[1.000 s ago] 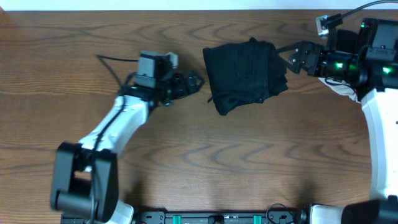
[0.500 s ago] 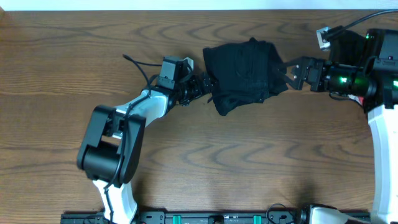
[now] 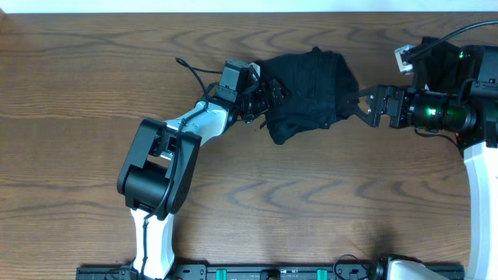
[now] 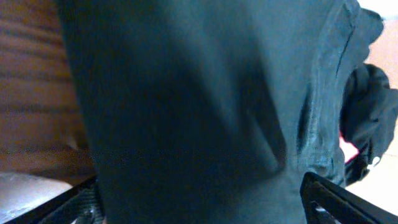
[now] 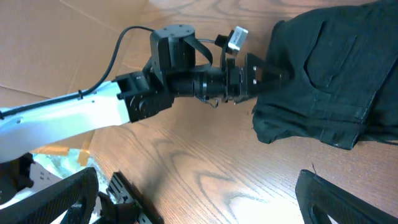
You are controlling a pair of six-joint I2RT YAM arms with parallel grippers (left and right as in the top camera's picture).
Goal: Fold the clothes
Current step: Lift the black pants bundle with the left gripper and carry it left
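The clothes (image 3: 307, 87) lie in a compact, rumpled black bundle toward the far middle of the wooden table (image 3: 311, 194). Seams and a hem show in your right wrist view.

Your left gripper (image 3: 270, 98) is at the bundle's left edge with its jaws spread wide. Dark fabric fills the left wrist view and lies between the fingers, but nothing is pinched. Your right gripper (image 3: 361, 106) is high above the table, clear of the bundle, also wide open and empty.

Judged from how it lies, the folding looks partly done, since the garment is gathered into a small block rather than stretched out long. The outline is uneven, though, with a lobe of cloth sagging at the lower left corner and layers that do not sit square. You probably have a final fold or a squaring-up left. If this is only a crumpled heap, which the pictures cannot rule out, you have the whole job ahead.
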